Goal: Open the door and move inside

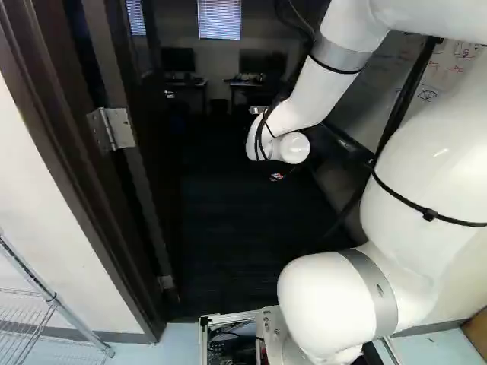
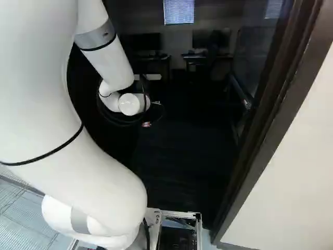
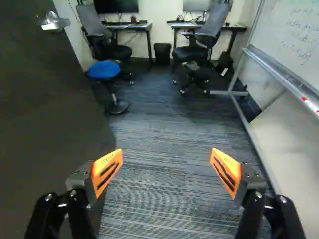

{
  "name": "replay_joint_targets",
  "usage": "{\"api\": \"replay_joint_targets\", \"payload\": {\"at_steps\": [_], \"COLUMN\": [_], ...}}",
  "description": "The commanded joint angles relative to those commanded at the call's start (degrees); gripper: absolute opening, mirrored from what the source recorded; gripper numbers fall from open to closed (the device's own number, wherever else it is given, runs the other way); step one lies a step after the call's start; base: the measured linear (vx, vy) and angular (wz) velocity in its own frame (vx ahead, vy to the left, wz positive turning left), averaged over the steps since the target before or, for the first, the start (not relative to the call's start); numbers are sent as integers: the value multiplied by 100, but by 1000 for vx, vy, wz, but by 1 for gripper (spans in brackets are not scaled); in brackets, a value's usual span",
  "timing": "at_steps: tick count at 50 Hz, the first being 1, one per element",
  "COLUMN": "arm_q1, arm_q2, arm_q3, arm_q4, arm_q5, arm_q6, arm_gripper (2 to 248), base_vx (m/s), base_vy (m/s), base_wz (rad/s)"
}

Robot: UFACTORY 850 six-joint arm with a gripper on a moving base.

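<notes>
1. The hand [image 2: 146,124] is standing wide.
2. The dark door [image 3: 47,114] is standing open, left of the hand.
3. Stripy carpet [image 3: 164,174] is lying under the hand.
4. Two tables [image 3: 130,25] are standing ahead, a whiteboard [image 3: 284,32] right of it.

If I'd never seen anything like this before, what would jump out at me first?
Probably the big white arm, which fills the right of the left base view and reaches in through the open doorway. Next, the bright orange pads on its wide-open jaws, with the striped carpet showing between them. Then the round blue stool, beside the dark open door in the wrist view.
</notes>
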Motion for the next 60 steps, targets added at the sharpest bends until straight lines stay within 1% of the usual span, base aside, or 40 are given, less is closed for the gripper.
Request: {"api": "replay_joint_targets", "payload": {"at_steps": [60], "arm_q1": [0], "arm_q2": [0], "arm_q3": [0], "arm_q4": [0], "arm_q5": [0], "arm_q6": [0], "arm_gripper": [247], "base_vx": [149], "base_vy": [-1], "base_wz": [-5]}}
